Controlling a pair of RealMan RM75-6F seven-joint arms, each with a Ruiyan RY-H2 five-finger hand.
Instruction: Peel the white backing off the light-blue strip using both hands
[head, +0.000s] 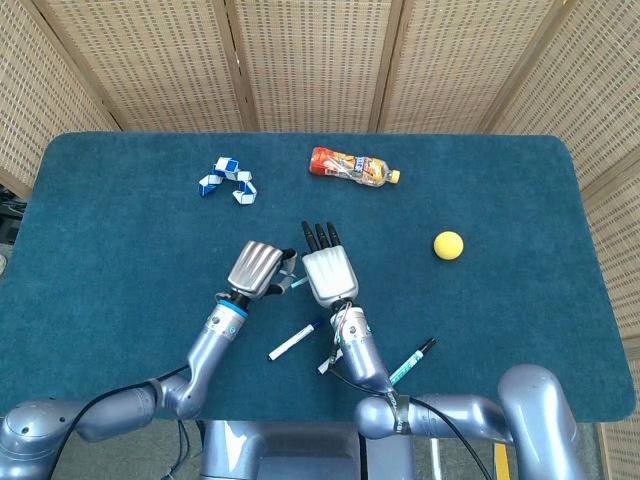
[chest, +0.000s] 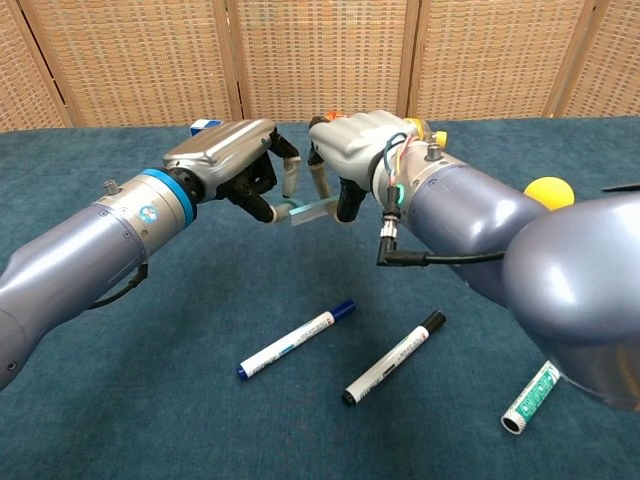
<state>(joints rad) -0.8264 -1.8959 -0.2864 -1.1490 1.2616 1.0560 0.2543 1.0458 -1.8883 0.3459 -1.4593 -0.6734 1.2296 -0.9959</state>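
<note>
The light-blue strip hangs in the air above the table between my two hands; in the head view only a small tip of the strip shows. My right hand pinches its right end between thumb and a finger, with the other fingers stretched forward. My left hand has its curled fingers at the strip's left end, thumb and a fingertip closing on it. The white backing cannot be told apart from the strip.
Below the hands lie a blue-capped marker, a black-capped marker and a green-labelled marker. A yellow ball sits to the right. A drink bottle and a blue-white twist puzzle lie further back.
</note>
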